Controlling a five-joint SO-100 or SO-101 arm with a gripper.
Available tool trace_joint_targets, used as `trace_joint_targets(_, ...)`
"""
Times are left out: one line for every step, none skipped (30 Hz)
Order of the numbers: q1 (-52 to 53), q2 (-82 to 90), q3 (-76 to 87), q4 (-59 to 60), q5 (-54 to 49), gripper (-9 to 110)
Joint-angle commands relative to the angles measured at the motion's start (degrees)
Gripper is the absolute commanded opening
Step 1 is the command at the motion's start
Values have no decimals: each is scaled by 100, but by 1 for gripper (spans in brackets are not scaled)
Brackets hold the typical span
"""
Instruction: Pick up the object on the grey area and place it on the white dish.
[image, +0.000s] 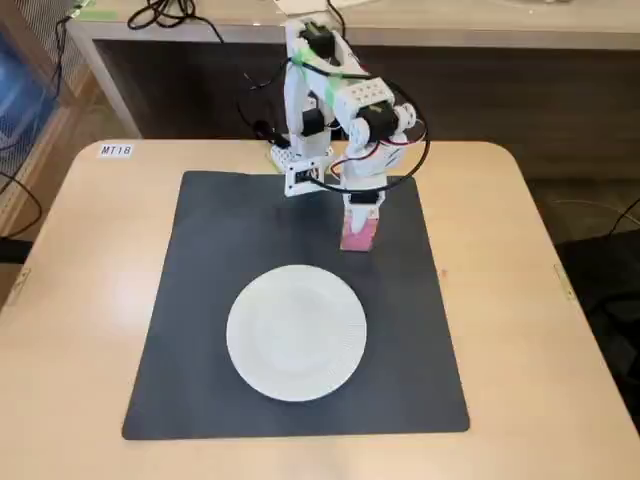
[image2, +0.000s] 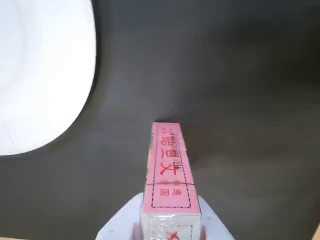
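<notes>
My gripper (image: 360, 232) is closed tight on the pink block (image2: 169, 170), holding 1 end so it sticks out over the grey mat (image: 200, 300). The white plate (image: 296, 332) sits near, so I can drop it there.

A light wooden table (image: 520, 300) with rounded corners – a small white label (image: 116, 150) near one – and behind it a long desk (image: 480, 25) strewn with black cables (image: 170, 12).
</notes>
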Motion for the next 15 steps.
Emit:
trace_joint_targets(26, 26, -18, -237, -62, 5)
trace_joint_targets(26, 18, -9, -308, -62, 4)
trace_joint_targets(26, 9, -9, -360, -70, 4)
trace_joint_targets(18, 9, -9, -413, -88, 3)
trace_joint_targets(18, 18, -9, -448, -97, 3)
trace_joint_targets(26, 26, -18, -475, -105, 2)
trace_joint_targets(44, 53, -26, -492, -114, 2)
trace_joint_targets(79, 88, -44, -510, -132, 1)
trace_joint_targets(114, 132, -62, -527, -149, 1)
trace_joint_targets(149, 185, -88, -554, -185, 0)
trace_joint_targets(185, 246, -105, -589, -211, 0)
trace_joint_targets(229, 308, -123, -633, -237, 0)
trace_joint_targets(264, 369, -158, -668, -272, 0)
trace_joint_targets(308, 413, -202, -703, -316, 0)
trace_joint_targets(343, 448, -264, -738, -352, 0)
